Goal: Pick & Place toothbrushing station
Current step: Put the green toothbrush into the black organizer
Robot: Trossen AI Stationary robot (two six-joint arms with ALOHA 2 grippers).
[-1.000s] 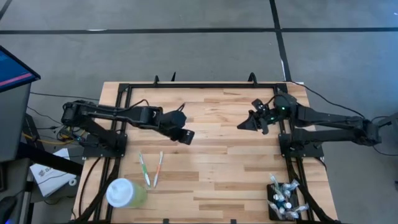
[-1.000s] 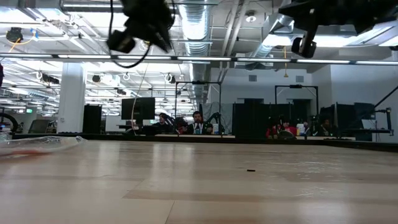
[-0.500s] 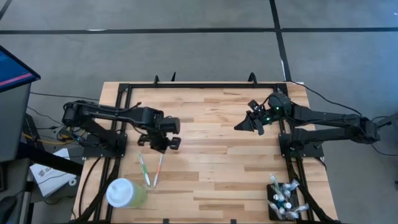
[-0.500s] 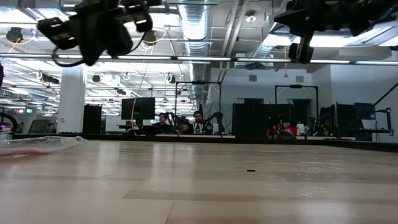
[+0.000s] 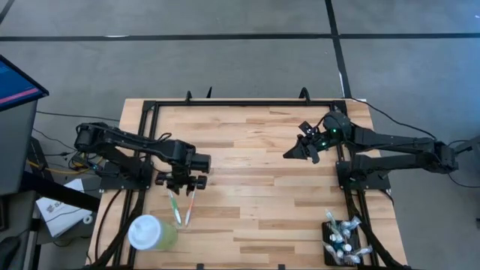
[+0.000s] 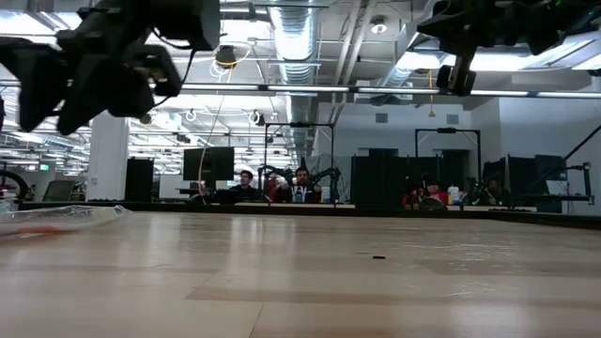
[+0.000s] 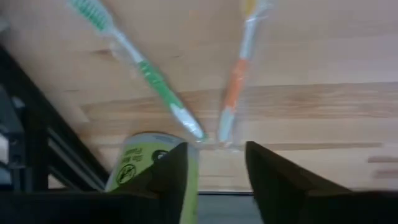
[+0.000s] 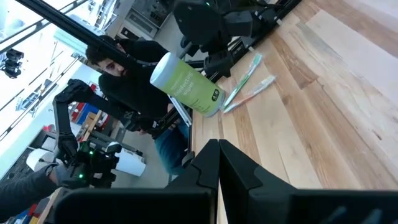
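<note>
The left tool (image 5: 180, 182) hung half-open just above two toothbrush heads; it should centre on the green toothbrush (image 7: 139, 64) before descending. The right tool (image 5: 306, 147) waited closed.

two toothbrushes, one green (image 5: 173, 205) and one orange (image 5: 190, 205), one green cup (image 5: 151, 233), one black holder (image 5: 343, 242), two robot arms, one wooden table (image 5: 277, 202)
</note>
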